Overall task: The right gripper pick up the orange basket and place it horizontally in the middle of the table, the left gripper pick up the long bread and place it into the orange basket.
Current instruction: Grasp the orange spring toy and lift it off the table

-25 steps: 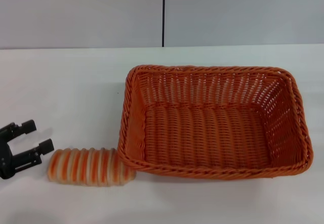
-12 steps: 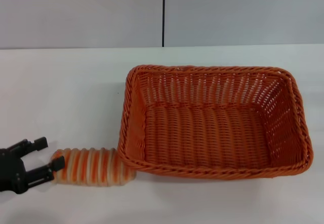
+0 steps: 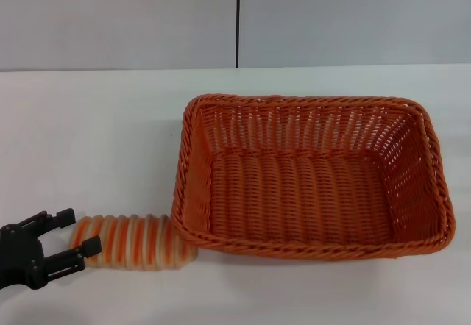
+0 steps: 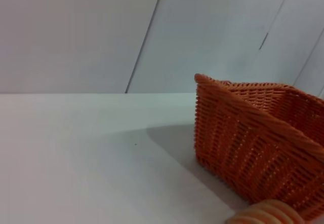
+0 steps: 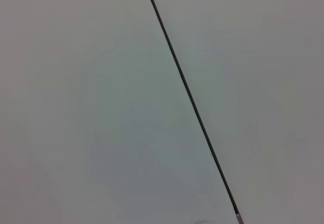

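The orange basket (image 3: 313, 176) lies lengthwise across the white table (image 3: 88, 134), open side up and empty. Its woven side wall (image 4: 253, 148) fills the right part of the left wrist view. The long bread (image 3: 132, 243), ribbed in orange and cream, rests on the table against the basket's near left corner; only its end (image 4: 266, 215) peeks into the left wrist view. My left gripper (image 3: 73, 234) is open at the bread's left end, one finger on each side of that tip. The right gripper is out of view; the right wrist view holds only a grey wall.
A grey panelled wall (image 3: 235, 16) with a dark vertical seam (image 3: 238, 20) stands behind the table's far edge. Bare tabletop stretches to the left of the basket and behind it.
My left gripper has moved down and to the right towards the bread, and its open fingers now straddle the loaf's left end. Basket and bread have stayed put.
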Robot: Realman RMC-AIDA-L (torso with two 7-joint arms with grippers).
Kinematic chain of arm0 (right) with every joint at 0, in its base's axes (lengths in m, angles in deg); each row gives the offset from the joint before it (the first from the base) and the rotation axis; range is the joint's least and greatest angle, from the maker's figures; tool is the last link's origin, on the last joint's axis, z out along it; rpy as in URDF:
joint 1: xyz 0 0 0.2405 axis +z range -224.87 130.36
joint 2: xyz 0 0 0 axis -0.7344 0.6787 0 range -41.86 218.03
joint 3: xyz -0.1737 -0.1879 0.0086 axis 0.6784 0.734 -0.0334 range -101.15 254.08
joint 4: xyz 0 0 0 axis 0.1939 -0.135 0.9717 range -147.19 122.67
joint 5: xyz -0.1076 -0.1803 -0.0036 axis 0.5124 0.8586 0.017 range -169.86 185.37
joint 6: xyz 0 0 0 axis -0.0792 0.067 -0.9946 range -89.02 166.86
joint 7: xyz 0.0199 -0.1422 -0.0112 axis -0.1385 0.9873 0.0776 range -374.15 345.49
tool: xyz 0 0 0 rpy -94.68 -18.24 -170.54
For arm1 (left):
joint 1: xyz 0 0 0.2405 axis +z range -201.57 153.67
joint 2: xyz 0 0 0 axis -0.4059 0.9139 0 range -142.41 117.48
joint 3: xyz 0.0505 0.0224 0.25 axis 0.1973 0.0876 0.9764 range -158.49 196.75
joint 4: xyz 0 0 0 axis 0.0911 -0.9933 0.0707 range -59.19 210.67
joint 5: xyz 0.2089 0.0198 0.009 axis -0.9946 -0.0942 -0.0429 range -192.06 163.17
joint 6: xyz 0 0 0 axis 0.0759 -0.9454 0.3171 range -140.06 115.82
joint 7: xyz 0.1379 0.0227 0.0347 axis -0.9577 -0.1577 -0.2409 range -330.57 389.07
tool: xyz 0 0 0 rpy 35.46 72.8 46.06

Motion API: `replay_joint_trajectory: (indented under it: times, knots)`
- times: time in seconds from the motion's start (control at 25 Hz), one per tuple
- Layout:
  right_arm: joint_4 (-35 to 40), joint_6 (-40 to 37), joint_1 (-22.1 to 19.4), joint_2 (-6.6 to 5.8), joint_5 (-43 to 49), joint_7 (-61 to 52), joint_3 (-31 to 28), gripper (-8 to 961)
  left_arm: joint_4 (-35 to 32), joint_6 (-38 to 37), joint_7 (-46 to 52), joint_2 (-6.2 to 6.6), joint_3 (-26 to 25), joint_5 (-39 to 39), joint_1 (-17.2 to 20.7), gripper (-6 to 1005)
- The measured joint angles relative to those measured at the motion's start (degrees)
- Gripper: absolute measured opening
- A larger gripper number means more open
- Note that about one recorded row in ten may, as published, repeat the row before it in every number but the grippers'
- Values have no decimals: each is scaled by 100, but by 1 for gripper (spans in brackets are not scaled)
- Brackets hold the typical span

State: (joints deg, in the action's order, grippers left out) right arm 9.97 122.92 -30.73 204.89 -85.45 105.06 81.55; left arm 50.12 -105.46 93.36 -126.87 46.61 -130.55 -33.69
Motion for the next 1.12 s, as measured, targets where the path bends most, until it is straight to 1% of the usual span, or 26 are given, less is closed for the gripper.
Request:
replay_joint_trajectory:
  times: [0.16, 0.4, 0.84, 1.12]
  knots:
    - [0, 2, 1, 0, 13, -2, 1, 369, 12, 40, -9, -2, -5, 0, 12, 691]
    - [0, 3, -6, 0, 24, -4, 2, 369, -13, 71, -13, -44, -22, 0, 11, 688]
    - [-14, -6, -20, 0, 31, -4, -10, 369, 16, 156, -21, -48, 5, 1, -16, 683]
    - [-87, -2, -38, -17, 7, -4, -47, 369, 22, 159, -30, -75, 21, 1, -7, 680]
